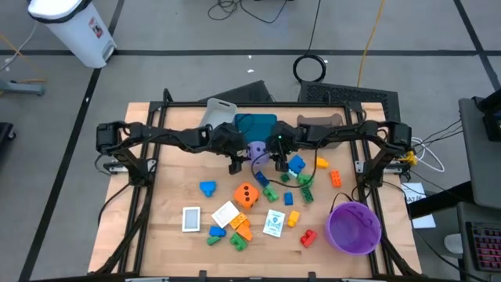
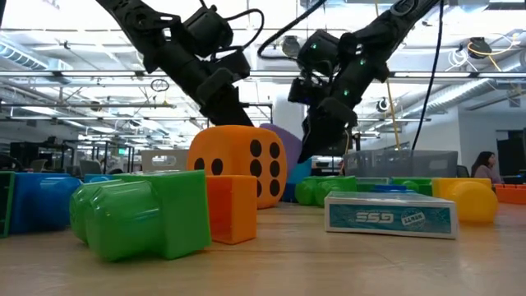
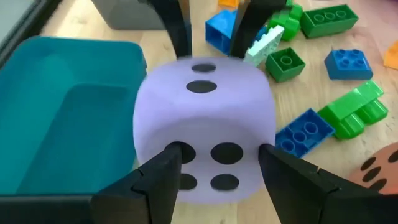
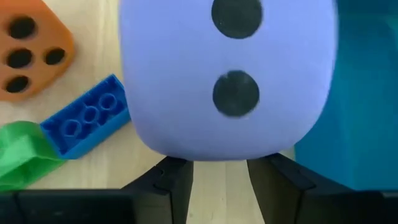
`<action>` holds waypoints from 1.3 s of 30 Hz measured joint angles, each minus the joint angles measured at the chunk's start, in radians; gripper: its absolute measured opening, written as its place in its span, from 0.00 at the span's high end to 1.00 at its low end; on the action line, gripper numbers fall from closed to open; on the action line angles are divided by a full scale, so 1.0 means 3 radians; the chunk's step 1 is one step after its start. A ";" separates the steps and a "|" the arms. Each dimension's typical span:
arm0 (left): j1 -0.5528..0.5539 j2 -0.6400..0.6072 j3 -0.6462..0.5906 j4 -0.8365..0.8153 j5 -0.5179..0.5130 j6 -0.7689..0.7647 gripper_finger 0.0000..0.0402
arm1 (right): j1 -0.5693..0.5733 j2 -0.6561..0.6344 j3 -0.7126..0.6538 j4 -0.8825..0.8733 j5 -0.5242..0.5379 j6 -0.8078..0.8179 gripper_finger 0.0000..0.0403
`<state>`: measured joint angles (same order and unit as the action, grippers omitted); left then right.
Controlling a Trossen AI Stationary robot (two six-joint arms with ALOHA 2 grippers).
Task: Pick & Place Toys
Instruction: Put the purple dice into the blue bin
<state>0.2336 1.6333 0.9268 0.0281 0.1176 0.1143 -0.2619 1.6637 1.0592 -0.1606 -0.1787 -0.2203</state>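
Overhead, both arms meet near the table's (image 1: 156, 235) rear edge, centre, over the purple die (image 1: 257, 150), which sits just in front of the teal tray (image 1: 254, 125). The left gripper (image 1: 235, 160) and right gripper (image 1: 280, 160) flank it about equally close.

From table height, the orange die (image 2: 238, 164) hides most of the purple one; both arms slope down behind it.

Through the left wrist camera, the left gripper's fingers (image 3: 165, 180) sit half spread against the die's pipped face, seemingly clasping it. It is a rounded, matt cube with no long axis; the tray lies right beside it.

Through the right wrist camera, the die fills the view just ahead of the right gripper's part-open fingers (image 4: 171, 180); whether they hold it I cannot tell. Studded blue and green bricks lie nearby.
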 joint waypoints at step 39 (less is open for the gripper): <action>0.0102 0.0019 0.0293 -0.0161 -0.0212 -0.0028 0.45 | -0.0029 -0.0364 0.0032 0.0671 0.0129 0.0057 0.78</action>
<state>0.2642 1.6390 1.0147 -0.0203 0.0539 0.1057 -0.2705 1.5545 1.0687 0.0408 -0.1400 -0.2031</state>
